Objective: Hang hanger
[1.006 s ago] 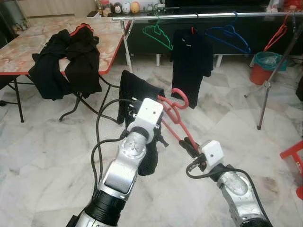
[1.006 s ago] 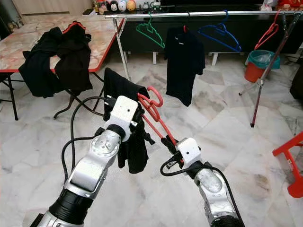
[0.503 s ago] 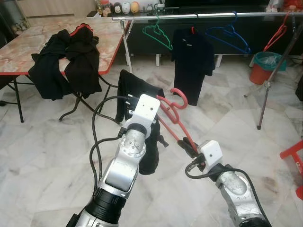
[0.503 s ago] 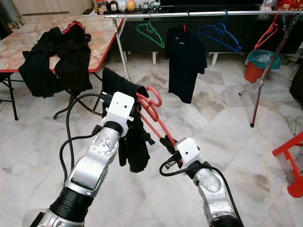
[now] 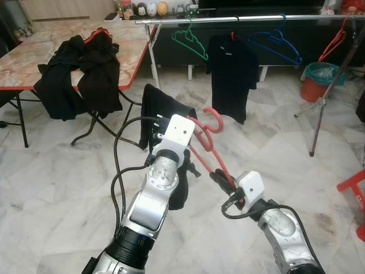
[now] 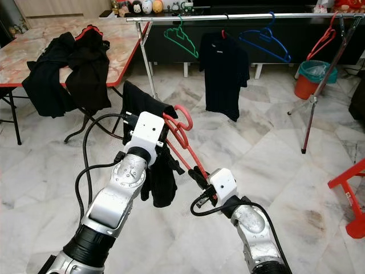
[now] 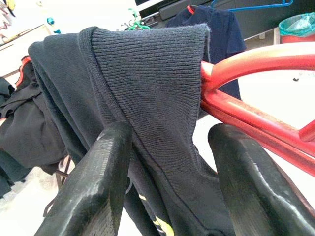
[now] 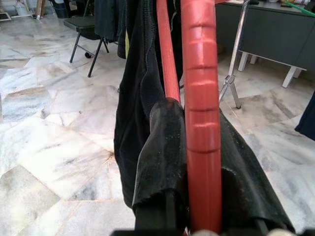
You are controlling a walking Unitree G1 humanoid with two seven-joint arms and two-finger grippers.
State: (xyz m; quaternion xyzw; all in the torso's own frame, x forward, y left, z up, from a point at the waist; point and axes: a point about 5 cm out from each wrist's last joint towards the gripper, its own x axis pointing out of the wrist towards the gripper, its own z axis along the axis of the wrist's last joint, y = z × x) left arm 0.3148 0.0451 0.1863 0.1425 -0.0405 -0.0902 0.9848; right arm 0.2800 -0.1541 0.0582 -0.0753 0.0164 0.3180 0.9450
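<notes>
Red plastic marks the hanger (image 5: 208, 149), whose lower arm sits pinched in the closed right gripper (image 5: 221, 179), steadying the frame. The left gripper (image 7: 167, 162) has its fingers parted around the dark shirt (image 7: 123, 83) draped over one shoulder, seemingly to hold it there. Beyond, well apart, stands the rail (image 5: 251, 19) it should hang on.
</notes>
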